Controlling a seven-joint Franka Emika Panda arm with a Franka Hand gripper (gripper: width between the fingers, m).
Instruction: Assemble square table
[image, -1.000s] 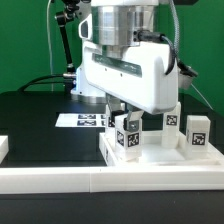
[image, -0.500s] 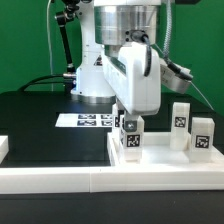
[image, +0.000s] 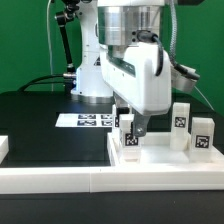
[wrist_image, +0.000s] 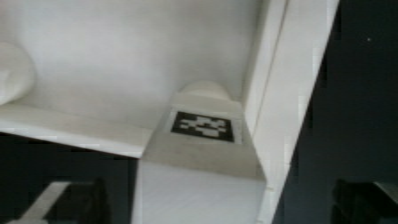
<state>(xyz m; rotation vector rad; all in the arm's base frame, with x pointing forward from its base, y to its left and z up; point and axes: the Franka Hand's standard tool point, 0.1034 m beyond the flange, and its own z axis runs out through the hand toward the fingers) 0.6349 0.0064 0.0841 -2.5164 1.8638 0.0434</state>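
In the exterior view, the white plastic square tabletop (image: 160, 158) lies flat on the black work surface (image: 40, 115), against the long white rail (image: 60, 180). Small white tagged block legs (image: 130, 137) stand upright on it. The gripper (image: 132, 125) hangs over the nearest leg; its jaws do not clasp it.

The wrist view shows a white tagged leg (wrist_image: 208, 125) close up. The legs look light, rigid and smooth, best pinched across flat opposite faces.

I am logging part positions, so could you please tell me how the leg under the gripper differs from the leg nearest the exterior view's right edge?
The leg under the gripper sits toward the exterior view's left of the table top; the rightmost leg stands at the right side. The first is partly hidden by the gripper; the second stands clear. Both are upright white blocks with tags.
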